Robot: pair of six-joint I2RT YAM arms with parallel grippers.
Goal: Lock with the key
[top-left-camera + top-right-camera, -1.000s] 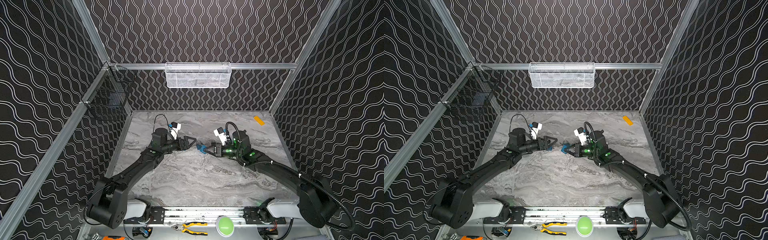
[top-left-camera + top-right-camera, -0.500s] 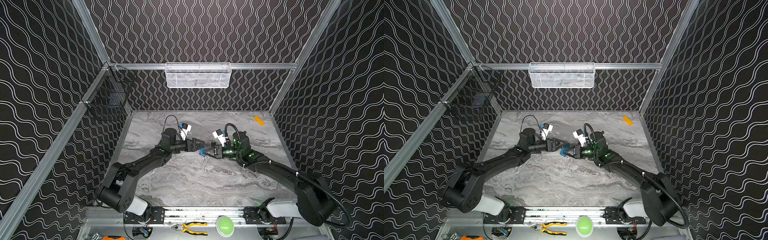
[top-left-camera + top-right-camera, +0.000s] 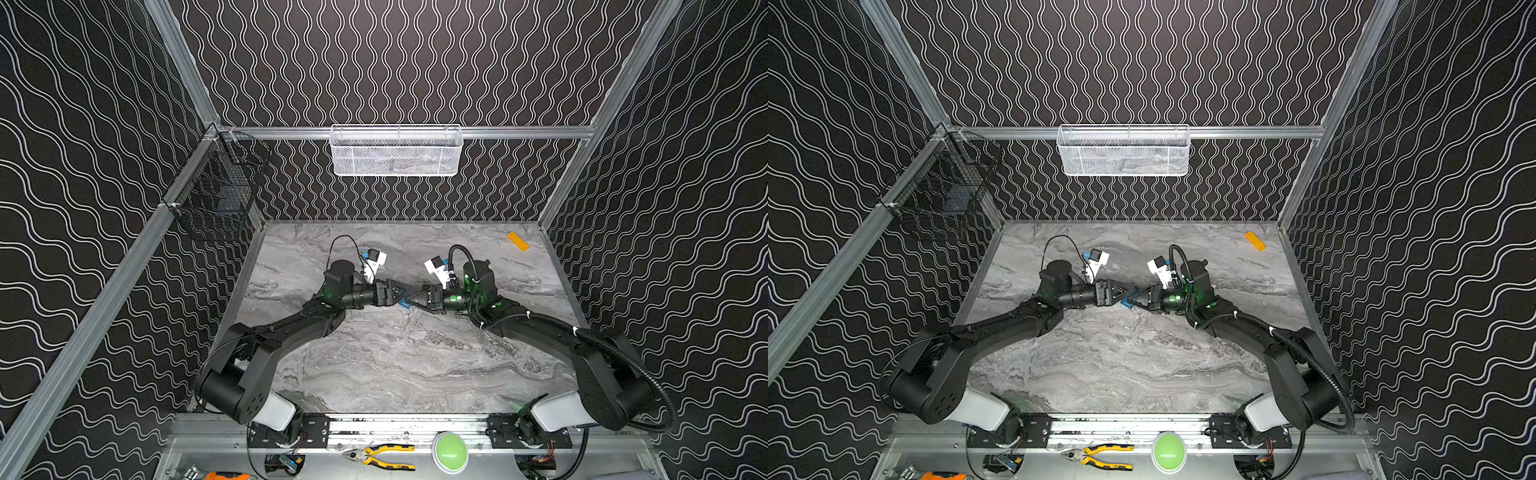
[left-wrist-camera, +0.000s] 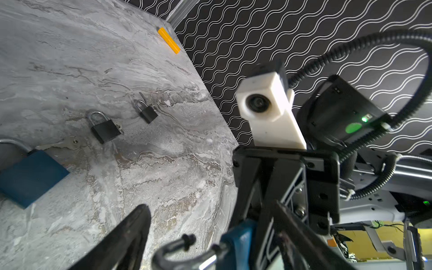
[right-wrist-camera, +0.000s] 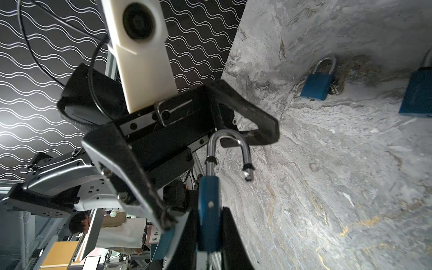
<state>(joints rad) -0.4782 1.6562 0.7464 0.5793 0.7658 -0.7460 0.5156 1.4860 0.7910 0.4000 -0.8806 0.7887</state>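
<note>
the blue metal padlock (image 5: 208,210), its steel shackle swung open, hangs just above the middle of the grey marble table (image 3: 395,365), its body pinched edge-on in the clenched right gripper (image 3: 417,300). the left gripper (image 3: 400,293) meets it nose to nose, jaws spread wide either side of the shackle (whether a finger touches it, i cannot tell). both arms reach in low from the front rail, elbows out, forearms angled inward. a silver key (image 4: 67,143) lies flat on the table beside a spare blue padlock (image 4: 30,177). lettering on the left gripper's finger is too blurred to read.
</note>
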